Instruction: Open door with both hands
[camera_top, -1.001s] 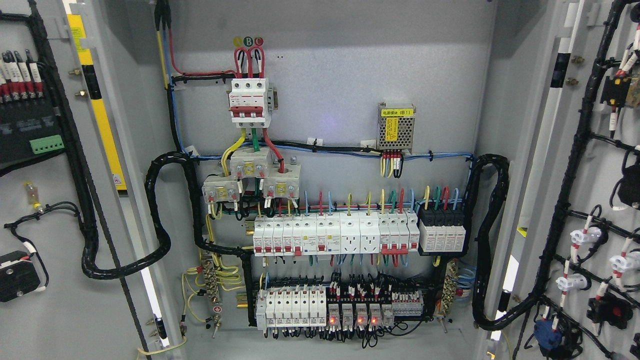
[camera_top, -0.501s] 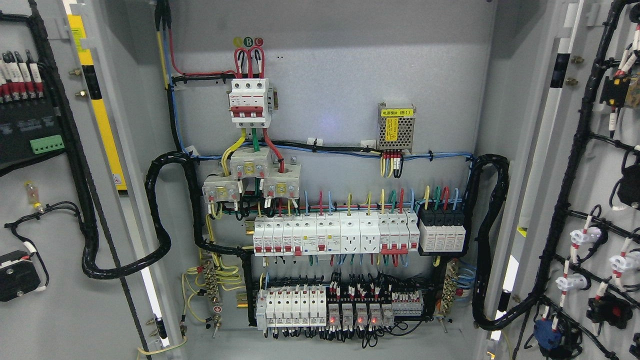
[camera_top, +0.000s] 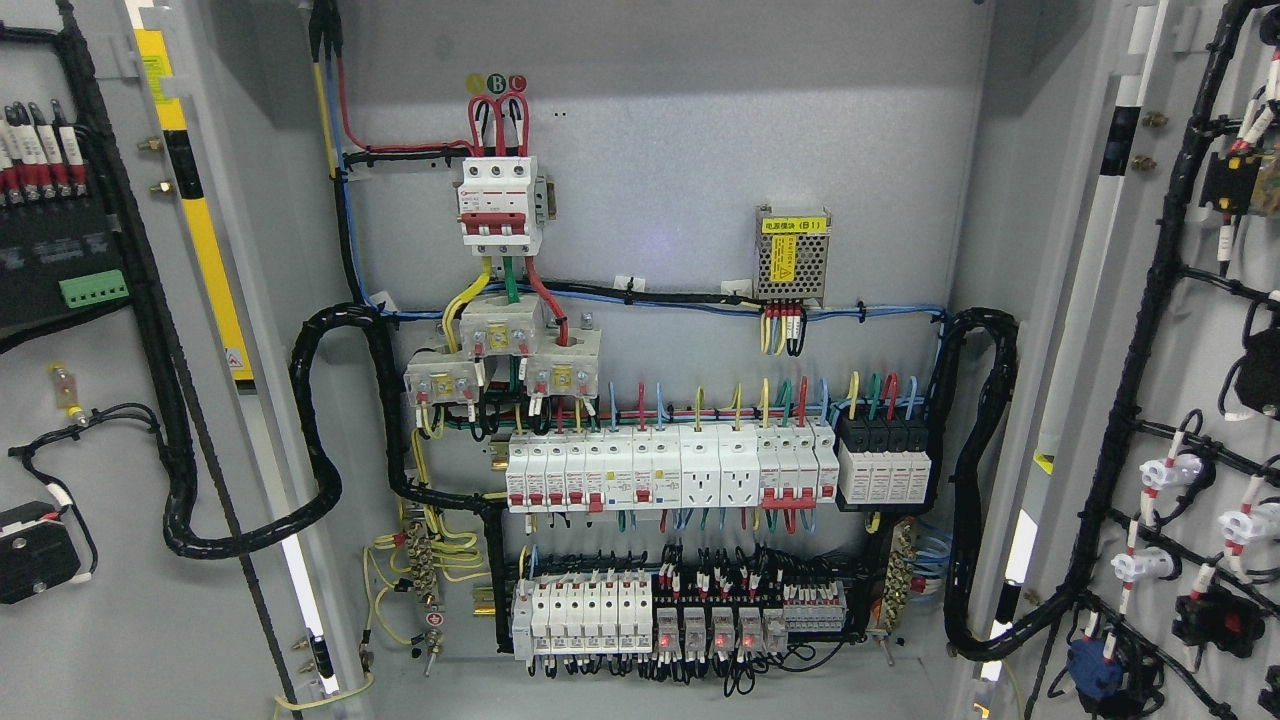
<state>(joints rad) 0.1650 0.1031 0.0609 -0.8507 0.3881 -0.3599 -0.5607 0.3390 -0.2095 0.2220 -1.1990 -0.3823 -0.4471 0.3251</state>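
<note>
Both doors of a grey electrical cabinet stand swung wide. The left door (camera_top: 90, 620) shows its inner face at the picture's left, with black cable bundles and terminal blocks on it. The right door (camera_top: 1200, 360) fills the right edge, its inner face carrying black wiring and white-capped parts. Between them the cabinet's back panel (camera_top: 680, 130) is in full view. Neither of my hands nor arms shows anywhere in the head view.
On the back panel sit a red-and-white main breaker (camera_top: 498, 205), a small power supply with a yellow label (camera_top: 793, 252), a row of white breakers (camera_top: 670, 472) and a lower row of relays with red lights (camera_top: 715, 632). Thick black conduits (camera_top: 320, 430) loop to each door.
</note>
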